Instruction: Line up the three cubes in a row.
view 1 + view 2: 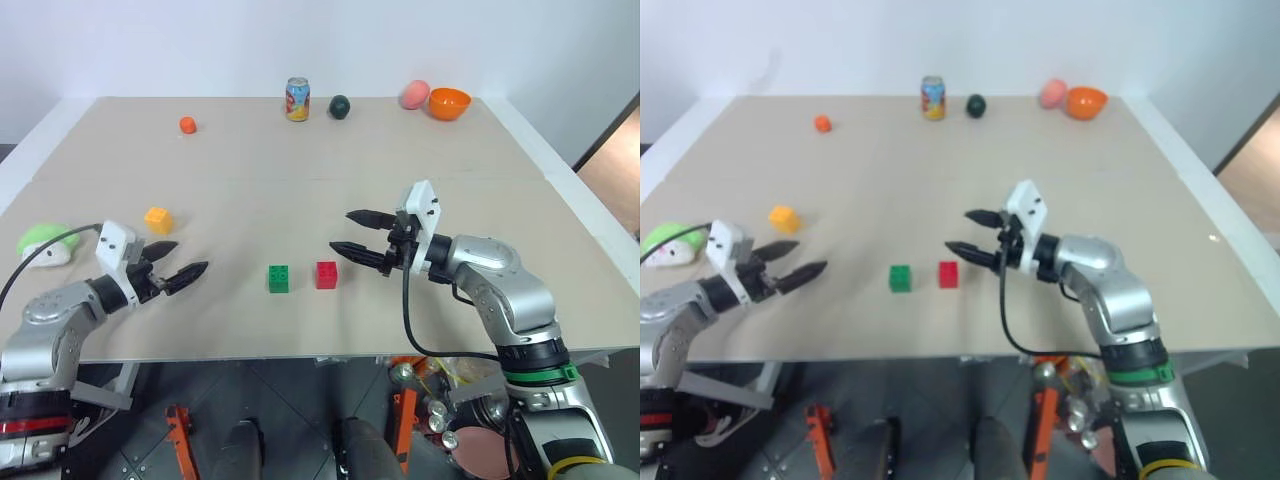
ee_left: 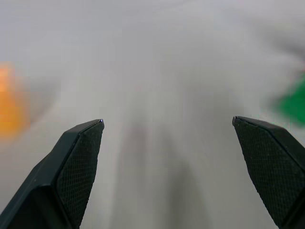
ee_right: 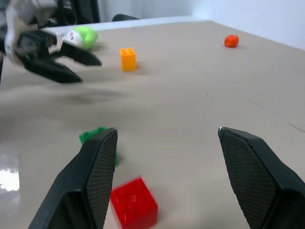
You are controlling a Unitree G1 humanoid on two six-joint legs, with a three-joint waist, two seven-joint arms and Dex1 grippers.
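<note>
I saw the green cube (image 1: pixel 278 279) and red cube (image 1: pixel 326 275) sitting side by side, with the yellow-orange cube (image 1: pixel 158 219) well apart to the green one's left. My left gripper (image 1: pixel 178 261), jaws wide and empty, hung nearest that stray. My right gripper (image 1: pixel 358 234), also open, hovered just right of the red cube.

On your table (image 1: pixel 300 180): two cubes (image 1: pixel 279 279) side by side near centre; third cube (image 1: pixel 158 219) far-left of them.

The left gripper (image 1: pixel 182 259) is held low with its jaws spread wide and nothing between them. The right gripper (image 1: pixel 350 233) is extended roughly level, jaws parted and empty.
</note>
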